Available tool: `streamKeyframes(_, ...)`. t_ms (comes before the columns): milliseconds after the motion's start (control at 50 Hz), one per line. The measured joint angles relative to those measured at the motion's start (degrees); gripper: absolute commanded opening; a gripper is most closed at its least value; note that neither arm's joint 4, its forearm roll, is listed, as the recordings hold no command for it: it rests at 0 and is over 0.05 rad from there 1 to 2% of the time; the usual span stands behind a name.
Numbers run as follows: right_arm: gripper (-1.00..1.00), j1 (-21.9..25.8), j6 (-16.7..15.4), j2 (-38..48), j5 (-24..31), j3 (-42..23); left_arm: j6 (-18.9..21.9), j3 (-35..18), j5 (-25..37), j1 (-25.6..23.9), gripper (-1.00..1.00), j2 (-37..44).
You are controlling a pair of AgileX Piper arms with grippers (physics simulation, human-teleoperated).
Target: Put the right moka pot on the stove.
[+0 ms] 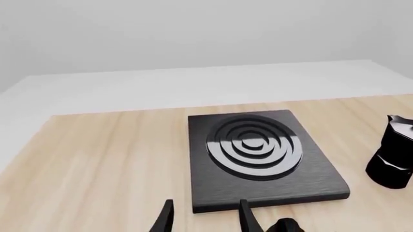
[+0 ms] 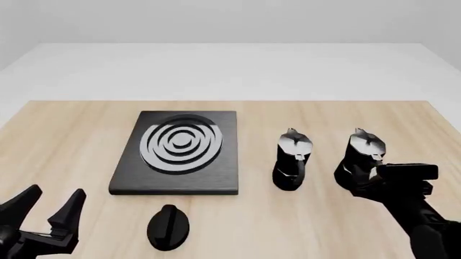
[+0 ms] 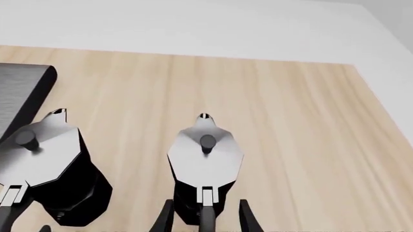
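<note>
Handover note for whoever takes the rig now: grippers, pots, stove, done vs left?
Left gripper: open, empty, parked near the table's front-left corner.
Right gripper: open, jaws astride the handle of the right moka pot, not yet closed.
Stove: bare; the other moka pot stands between it and the target.
Done: approach only.
Left: grasp, lift, carry past the other pot, set on the burner rings.

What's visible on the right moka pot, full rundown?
The right moka pot is small, black and faceted, with a waisted body, shiny silver lid with small knob, and curved handle facing the near edge. It stands upright on the wooden table, right of its twin and apart from it. The right gripper has open jaws flanking the handle.
</note>
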Motion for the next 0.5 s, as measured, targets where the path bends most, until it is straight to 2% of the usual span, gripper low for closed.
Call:
streamKeyframes(20,1.0,0.0,0.1,0.2,-0.1,0.0,0.0,0.0,-0.1,0.0,1.0,0.1)
streamKeyframes(40,-1.0,0.0,0.1,0.3,-0.1,0.0,0.0,0.0,-0.1,0.0,1.0,0.2)
streamKeyframes(500,-1.0,0.9,1.6,-3.0,1.7,0.9,0.1,0.0,-0.5,-0.1,1.0,0.9)
